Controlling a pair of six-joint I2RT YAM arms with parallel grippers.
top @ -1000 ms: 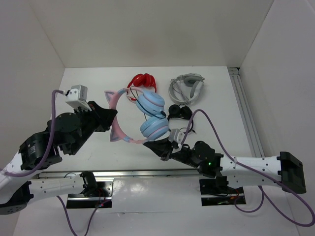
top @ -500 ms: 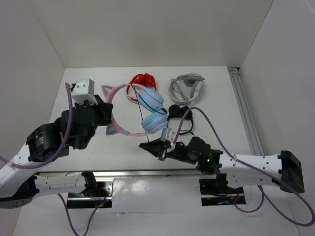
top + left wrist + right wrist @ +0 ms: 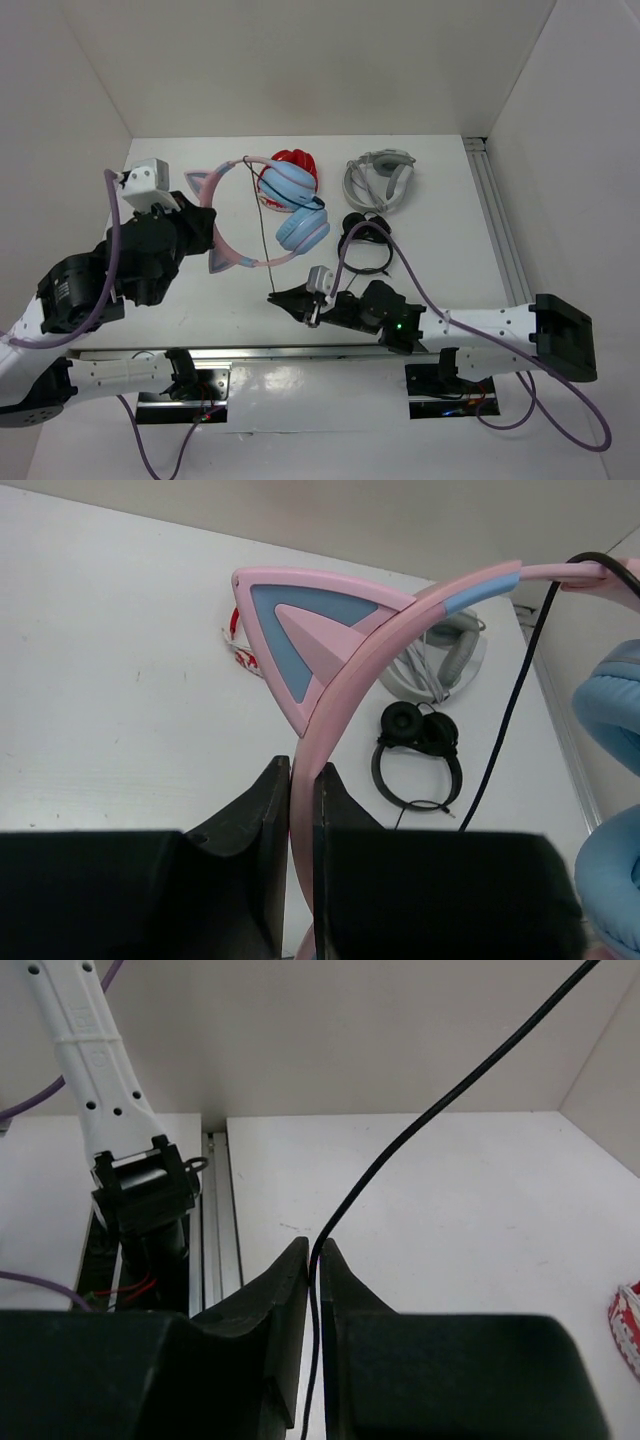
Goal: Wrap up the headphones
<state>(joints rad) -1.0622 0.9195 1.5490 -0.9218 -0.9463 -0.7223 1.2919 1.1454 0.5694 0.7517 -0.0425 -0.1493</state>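
The headphones, with light blue earcups and a pink cat-eared headband, hang above the table at centre-left. My left gripper is shut on the headband just below one cat ear, which the left wrist view shows pinched between the jaws. The thin dark cable runs straight from the top of the headband down to my right gripper near the front edge. In the right wrist view the cable passes between the tips of the right gripper, whose jaws stand barely apart and closed around it.
A red pair lies behind the blue earcups. A grey-white pair lies at the back right and a small black pair in front of it. A metal rail runs along the right side. White walls enclose the table.
The left gripper has carried the headphones back and to the left, turning them. The right gripper has slid left along the front, and the cable now stretches straight between the two.
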